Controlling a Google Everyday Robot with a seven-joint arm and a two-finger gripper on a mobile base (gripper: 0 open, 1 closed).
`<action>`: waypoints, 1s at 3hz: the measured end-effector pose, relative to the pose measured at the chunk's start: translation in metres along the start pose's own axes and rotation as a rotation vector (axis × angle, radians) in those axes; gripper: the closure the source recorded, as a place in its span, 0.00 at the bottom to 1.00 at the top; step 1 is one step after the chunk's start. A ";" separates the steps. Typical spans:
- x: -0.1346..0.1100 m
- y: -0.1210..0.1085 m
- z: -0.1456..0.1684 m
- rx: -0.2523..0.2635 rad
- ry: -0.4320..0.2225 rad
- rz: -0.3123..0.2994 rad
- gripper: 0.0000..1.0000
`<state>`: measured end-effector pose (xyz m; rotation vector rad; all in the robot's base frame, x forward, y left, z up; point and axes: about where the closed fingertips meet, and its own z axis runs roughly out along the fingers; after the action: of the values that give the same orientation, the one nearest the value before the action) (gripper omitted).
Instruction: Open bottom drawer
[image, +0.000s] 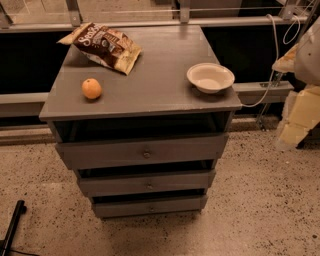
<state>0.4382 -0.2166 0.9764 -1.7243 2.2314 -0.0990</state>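
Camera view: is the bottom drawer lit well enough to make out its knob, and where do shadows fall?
Camera view: warm dim light from above, cabinet top evenly lit, no glare on the bowl; dark shadow fills the gap above each drawer front; the bottom drawer is dimmest, its knob only faintly showing; the gripper, at the right edge apart from the cabinet, looks pale yellow-white.

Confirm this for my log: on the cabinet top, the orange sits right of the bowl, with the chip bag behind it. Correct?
No. The camera view shows the orange left of the bowl, not right; the chip bag is behind it. The gripper hangs at the right edge, apart from the cabinet.
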 end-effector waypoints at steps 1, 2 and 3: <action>0.000 0.000 0.000 0.000 0.000 0.000 0.00; -0.003 0.003 0.035 -0.029 -0.083 0.003 0.00; -0.008 0.031 0.117 -0.127 -0.264 -0.007 0.00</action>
<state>0.4453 -0.1841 0.8592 -1.6967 2.0762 0.2603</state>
